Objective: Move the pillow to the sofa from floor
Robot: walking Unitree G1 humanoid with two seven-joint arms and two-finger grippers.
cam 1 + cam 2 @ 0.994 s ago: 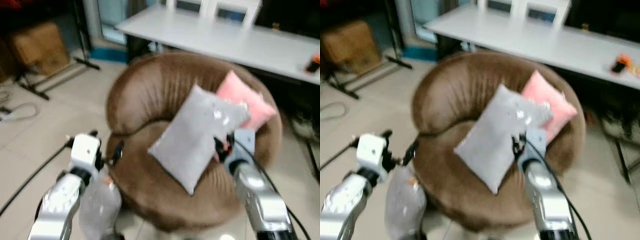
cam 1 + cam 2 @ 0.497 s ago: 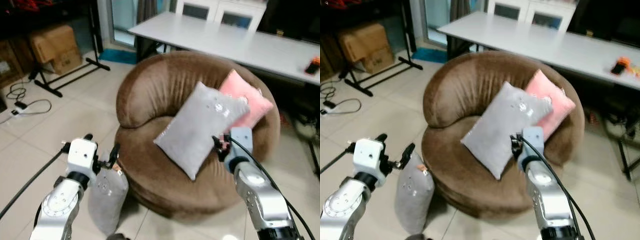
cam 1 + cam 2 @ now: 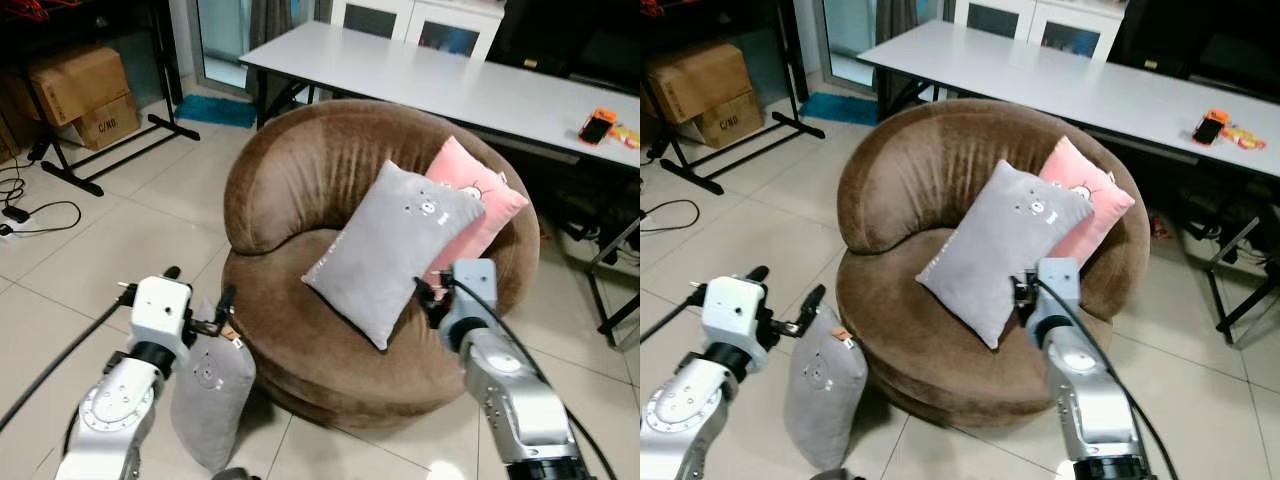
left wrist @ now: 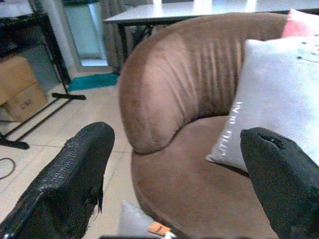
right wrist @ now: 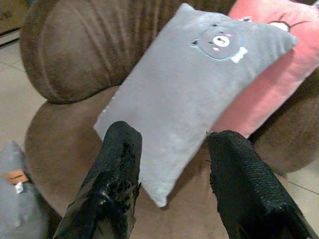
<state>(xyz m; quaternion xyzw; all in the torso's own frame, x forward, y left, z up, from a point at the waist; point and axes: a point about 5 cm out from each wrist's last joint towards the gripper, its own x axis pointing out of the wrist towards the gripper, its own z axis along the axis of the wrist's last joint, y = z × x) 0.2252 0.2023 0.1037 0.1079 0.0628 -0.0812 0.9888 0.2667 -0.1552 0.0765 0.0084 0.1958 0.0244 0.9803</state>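
One grey pillow already rests on the brown sofa; another grey floor pillow stands against its base, ungrasped. Left tool spread above it, right tool spread, both empty

sofa: brown velvety cloth | floor pillow: grey soft cloth | floor: glossy tile

Silver arms w/ white wrist blocks, black cables, textured black fingers
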